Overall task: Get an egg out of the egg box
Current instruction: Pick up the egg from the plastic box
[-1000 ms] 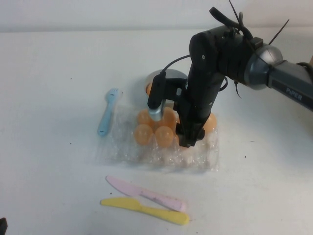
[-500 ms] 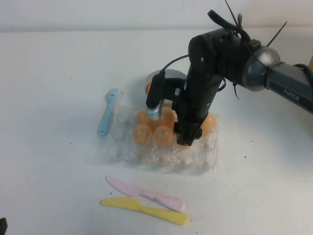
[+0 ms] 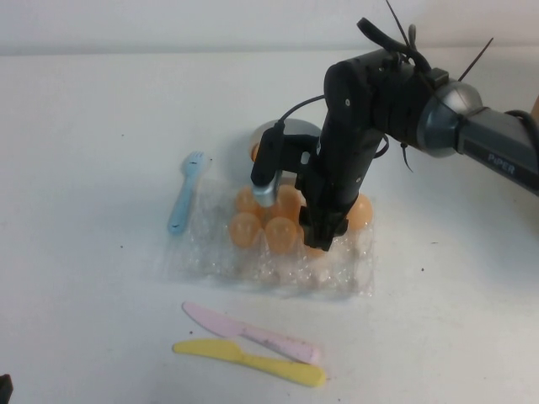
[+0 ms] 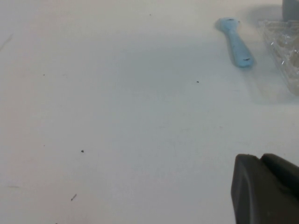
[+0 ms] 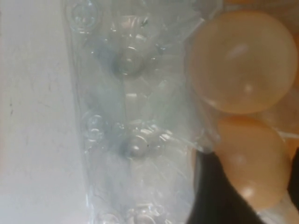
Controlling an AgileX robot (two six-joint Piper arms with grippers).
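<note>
The clear crinkly egg box (image 3: 219,261) lies mid-table with several orange-tan eggs (image 3: 246,229) in its far cups. My right gripper (image 3: 324,240) reaches down into the box at its right side. In the right wrist view its dark fingers (image 5: 210,196) stand on both sides of one egg (image 5: 252,158) and are closing on it, low over the box (image 5: 131,93). A second egg (image 5: 240,60) sits just beyond it. My left gripper (image 4: 266,191) is parked far to the left over bare table, shut and empty.
A round grey bowl (image 3: 286,132) stands behind the box with an egg in it. A blue fork (image 3: 185,192) lies left of the box and shows in the left wrist view (image 4: 236,42). A pink knife (image 3: 253,335) and a yellow knife (image 3: 253,362) lie in front.
My right gripper has lowered slightly and shifted a little toward the back of the box. The egg at the box's right end shows more. The left arm has not moved.
</note>
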